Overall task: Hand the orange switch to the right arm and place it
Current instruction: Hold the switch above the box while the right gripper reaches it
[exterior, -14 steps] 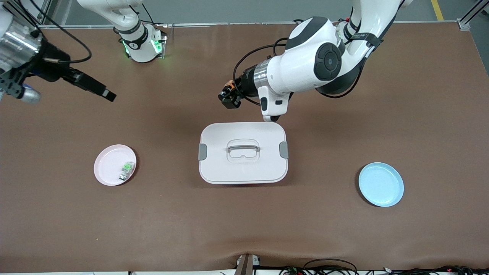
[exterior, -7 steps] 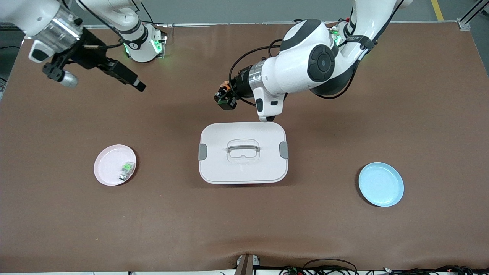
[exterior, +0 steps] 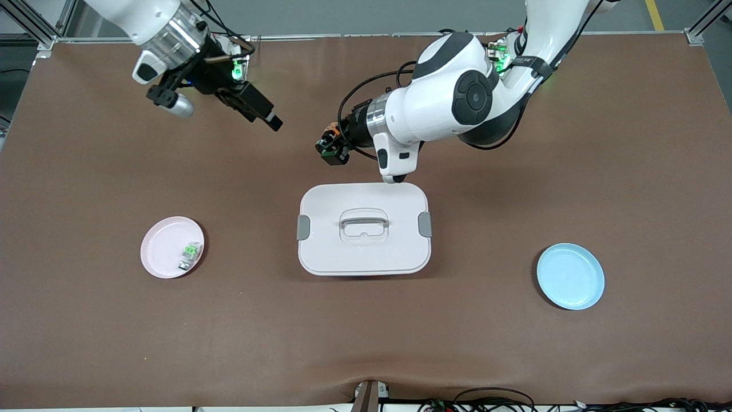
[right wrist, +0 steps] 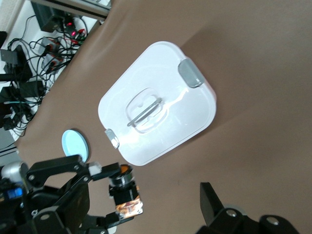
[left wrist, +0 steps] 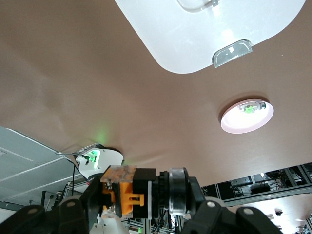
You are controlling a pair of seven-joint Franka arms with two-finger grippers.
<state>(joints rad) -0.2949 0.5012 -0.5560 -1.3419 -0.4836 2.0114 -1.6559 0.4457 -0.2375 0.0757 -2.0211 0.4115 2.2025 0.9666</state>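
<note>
The left gripper (exterior: pixel 331 150) has its two black fingers clamped on the orange switch (exterior: pixel 328 139), a tiny black push-button part with an orange cap. In the left wrist view the switch (left wrist: pixel 127 197) sits pinched between the fingers, its orange body plain to see. The gripper hangs in the air over bare brown table (exterior: pixel 629 143), just past the edge of the white rectangular lidded box (exterior: pixel 363 229) that lies farther from the front camera. The white left arm (exterior: pixel 457 103) bends down to it from its base at the top of the table.

The right gripper (exterior: pixel 269 117) has its black fingers spread wide with nothing between them. It is up over the table near the right arm's base, pointing toward the left gripper but well apart from it. In the right wrist view the left gripper (right wrist: pixel 105 192) shows with the switch (right wrist: pixel 126 187) in its grip, and one right finger (right wrist: pixel 210 200) juts in at the frame's edge.

The box has grey clips at both short ends and a clear handle in its lid. Toward the right arm's end of the table lies a round pink plate (exterior: pixel 163 247) with a small green-and-clear part (exterior: pixel 190 254) on it. Toward the left arm's end lies a round light blue plate (exterior: pixel 570 276).
</note>
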